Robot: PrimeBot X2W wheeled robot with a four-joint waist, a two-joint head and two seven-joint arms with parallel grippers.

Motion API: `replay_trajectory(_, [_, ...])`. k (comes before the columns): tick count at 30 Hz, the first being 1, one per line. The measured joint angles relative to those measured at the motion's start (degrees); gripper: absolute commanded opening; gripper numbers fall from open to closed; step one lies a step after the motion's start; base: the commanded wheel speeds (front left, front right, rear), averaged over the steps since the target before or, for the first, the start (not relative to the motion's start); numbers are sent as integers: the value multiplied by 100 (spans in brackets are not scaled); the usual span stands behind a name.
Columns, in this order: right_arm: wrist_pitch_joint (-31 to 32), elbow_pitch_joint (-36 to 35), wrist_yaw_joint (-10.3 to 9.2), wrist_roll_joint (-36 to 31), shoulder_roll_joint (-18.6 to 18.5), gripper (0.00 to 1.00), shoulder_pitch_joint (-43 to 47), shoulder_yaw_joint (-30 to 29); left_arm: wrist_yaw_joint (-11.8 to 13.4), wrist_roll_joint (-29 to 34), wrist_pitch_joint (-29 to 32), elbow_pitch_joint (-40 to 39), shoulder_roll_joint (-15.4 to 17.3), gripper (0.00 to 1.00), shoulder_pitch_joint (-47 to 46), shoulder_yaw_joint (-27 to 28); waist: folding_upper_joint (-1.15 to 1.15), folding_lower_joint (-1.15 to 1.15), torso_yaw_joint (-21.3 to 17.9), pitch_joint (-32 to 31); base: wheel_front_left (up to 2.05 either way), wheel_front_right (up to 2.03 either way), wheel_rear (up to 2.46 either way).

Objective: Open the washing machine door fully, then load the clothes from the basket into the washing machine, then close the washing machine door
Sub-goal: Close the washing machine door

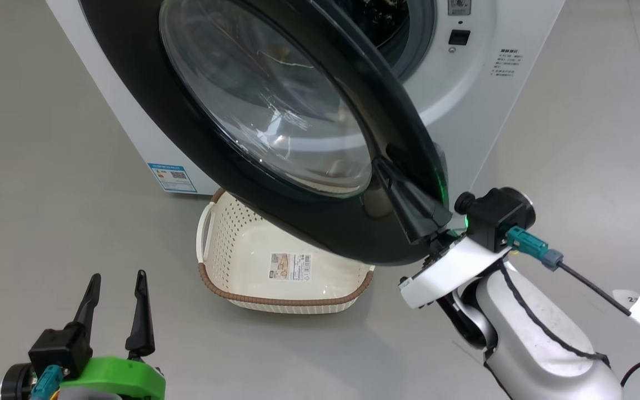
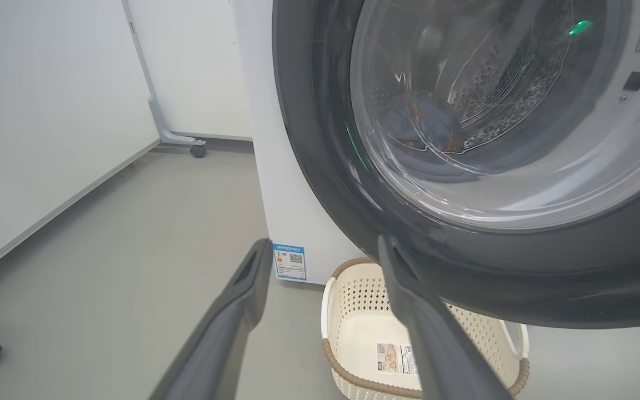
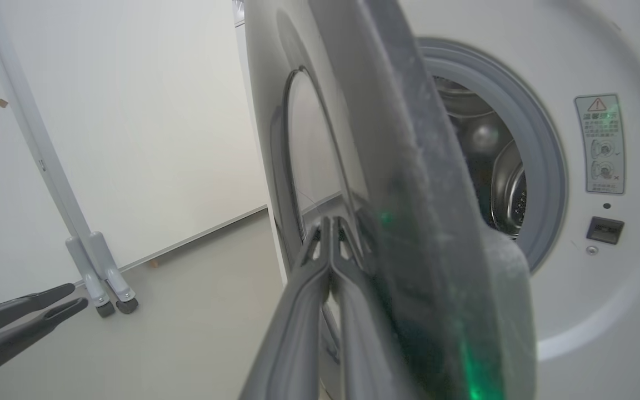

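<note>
**Door ajar, load in drum**

You have the large round black-rimmed glass door (image 1: 264, 100) ajar on the big white front-loading washing machine (image 1: 464, 94). Your right gripper (image 3: 331, 223), fingers pressed together, lies against the door's black rim. Your left gripper (image 1: 118, 276) hangs with its jaws parted, holding nothing. The light blue clothes (image 2: 428, 125) lie in the drum. The cream perforated plastic basket (image 1: 275, 300) sits under the door.

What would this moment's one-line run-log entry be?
washing machine door: partly open | clothes: in drum | basket: empty | right pincer: shut, against door's outer face | left pincer: open, free
</note>
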Motion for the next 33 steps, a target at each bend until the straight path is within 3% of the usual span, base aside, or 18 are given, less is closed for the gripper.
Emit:
replay_trajectory(12, [0, 2, 1, -108, -97, 0, -439, -506, -25, 57, -15, -281, -12, 100, -300, -116, 0, 0, -106, 492, 0, 0, 0])
replay_trajectory(33, [-1, 67, 0, -486, -845, 0, -2097, -1007, -49, -30, -16, -755, -43, 100, -966, -387, 0, 0, 176, 1759, 0, 0, 0])
